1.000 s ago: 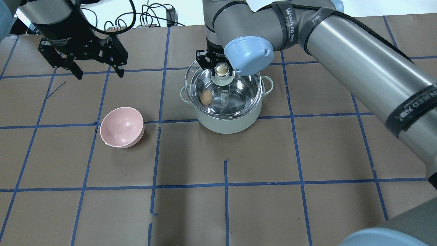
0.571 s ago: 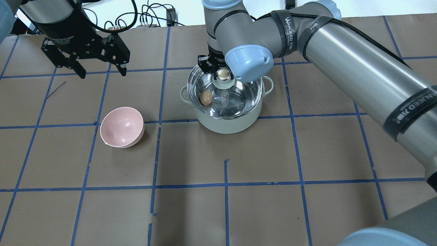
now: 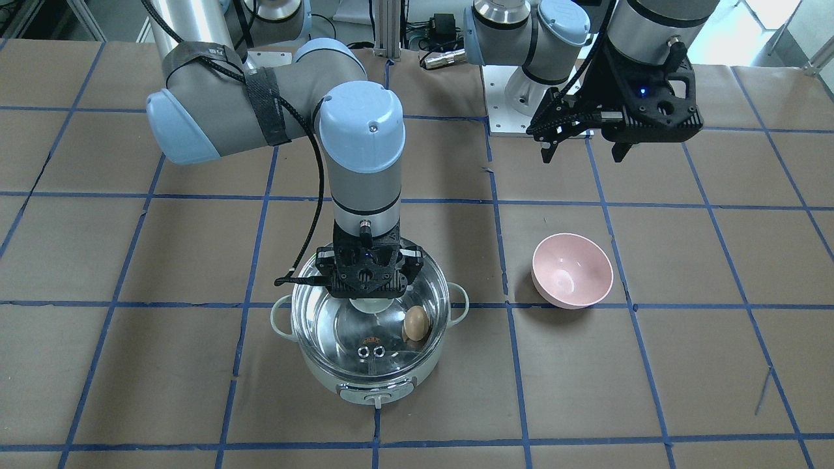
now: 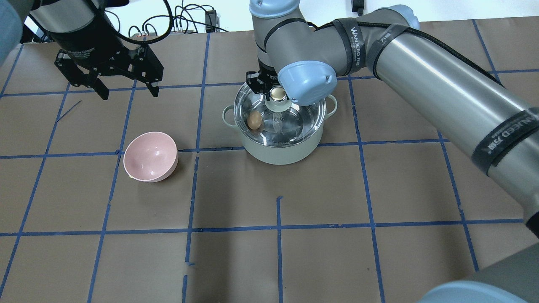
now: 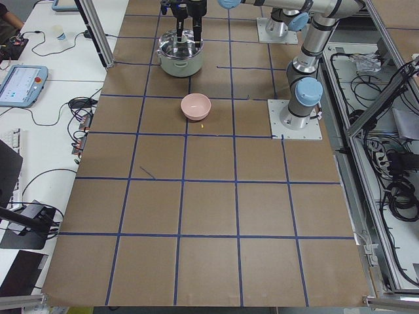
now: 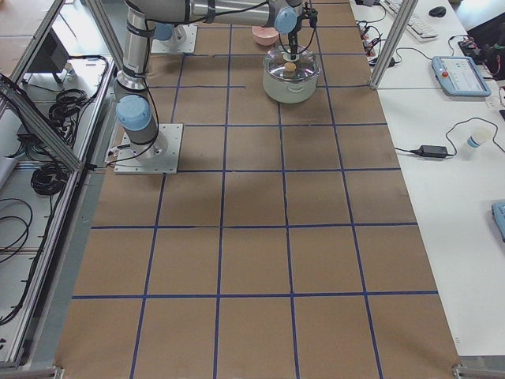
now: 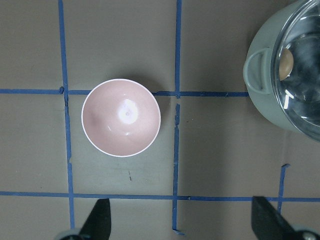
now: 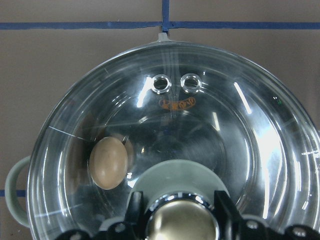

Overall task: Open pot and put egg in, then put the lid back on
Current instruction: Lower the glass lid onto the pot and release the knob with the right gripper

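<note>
The pale grey-green pot (image 4: 278,153) stands at mid-table. The brown egg (image 4: 254,120) lies inside it on the steel floor and shows through the glass in the right wrist view (image 8: 108,162). The clear glass lid (image 3: 339,332) covers the pot's mouth, level and lined up with the rim. My right gripper (image 4: 276,93) comes straight down over the pot's centre and is shut on the lid's round knob (image 8: 182,222). My left gripper (image 4: 126,90) hangs open and empty, high over the far left of the table, away from the pot.
A pink bowl (image 4: 150,156) sits empty to the left of the pot, below my left gripper (image 7: 182,225). Brown paper with blue tape lines covers the table (image 4: 278,252). Cables lie along the far edge.
The lid, tilted and offset to the left a second ago, has moved right and down with my right gripper and now sits squarely over the pot. My left gripper drifted slightly right.
</note>
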### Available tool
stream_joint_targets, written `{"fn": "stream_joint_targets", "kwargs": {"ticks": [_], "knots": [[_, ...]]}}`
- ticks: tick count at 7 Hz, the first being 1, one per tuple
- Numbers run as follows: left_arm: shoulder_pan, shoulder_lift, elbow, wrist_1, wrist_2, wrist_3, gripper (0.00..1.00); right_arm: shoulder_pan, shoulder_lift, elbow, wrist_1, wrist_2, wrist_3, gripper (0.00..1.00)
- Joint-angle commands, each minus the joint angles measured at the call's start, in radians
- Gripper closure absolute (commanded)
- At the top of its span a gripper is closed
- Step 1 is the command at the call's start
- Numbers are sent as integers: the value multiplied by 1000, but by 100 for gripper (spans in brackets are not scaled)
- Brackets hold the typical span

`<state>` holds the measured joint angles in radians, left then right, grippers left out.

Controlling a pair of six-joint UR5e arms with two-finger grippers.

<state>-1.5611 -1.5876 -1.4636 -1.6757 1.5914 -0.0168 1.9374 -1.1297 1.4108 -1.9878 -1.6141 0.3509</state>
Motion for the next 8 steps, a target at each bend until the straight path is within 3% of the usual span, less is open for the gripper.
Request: {"fn": "stream_joint_targets", "kwargs": {"ticks": [1,8], "knots": [[3,1,-1,1,-1,0,1,0,1,2,-6,0,0,98],[-4,3,-6,14,-30,-2,1,0,2,14,-29,0,-1,97]]}}
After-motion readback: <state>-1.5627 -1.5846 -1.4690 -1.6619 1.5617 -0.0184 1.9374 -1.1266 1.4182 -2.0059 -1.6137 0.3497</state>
